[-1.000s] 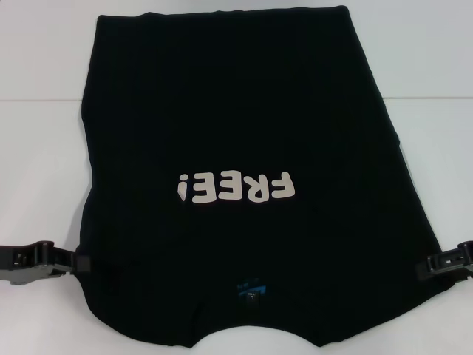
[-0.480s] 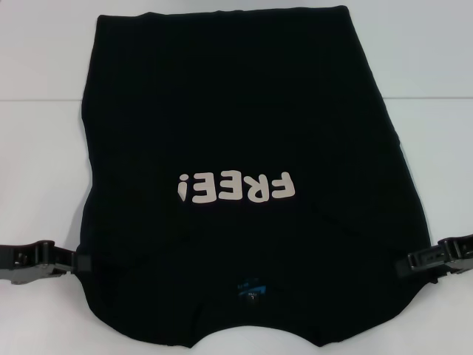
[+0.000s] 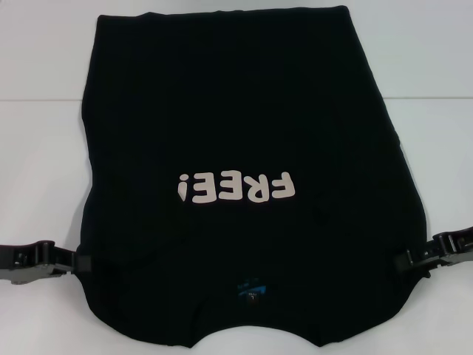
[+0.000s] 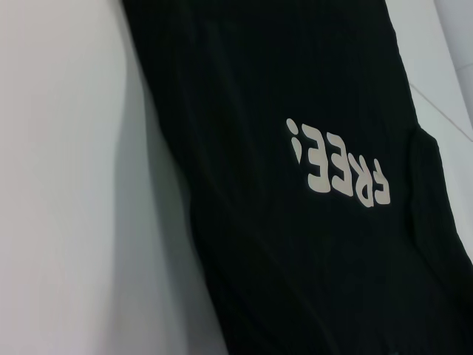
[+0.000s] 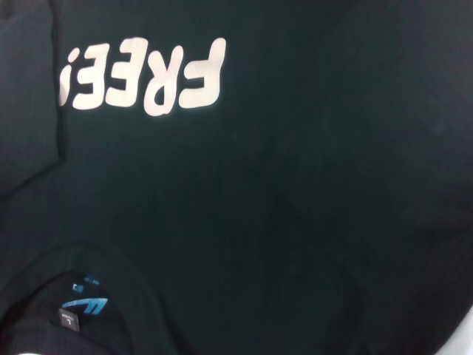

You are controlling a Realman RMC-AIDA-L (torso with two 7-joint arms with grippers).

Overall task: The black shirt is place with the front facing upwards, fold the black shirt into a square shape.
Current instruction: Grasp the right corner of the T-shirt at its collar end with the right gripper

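Black cloth T-shirt [image 3: 244, 133] flat between both grippers; left gripper [image 3: 80, 264] and right gripper [image 3: 411, 262] fingers touch its side edges, grip state unclear.

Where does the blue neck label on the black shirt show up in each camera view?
Head view: blue neck label low and centred, below the FREE! lettering.
Left wrist view: not in it.
Right wrist view: near a corner, inside the collar.
Shared landmark: the FREE! lettering, visible in all three.

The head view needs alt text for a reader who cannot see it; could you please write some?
A black shirt lies flat on a white table, its whitish "FREE!" print facing up and its collar nearest the camera. The left gripper and right gripper sit at the shirt's opposite side edges near the shoulders.
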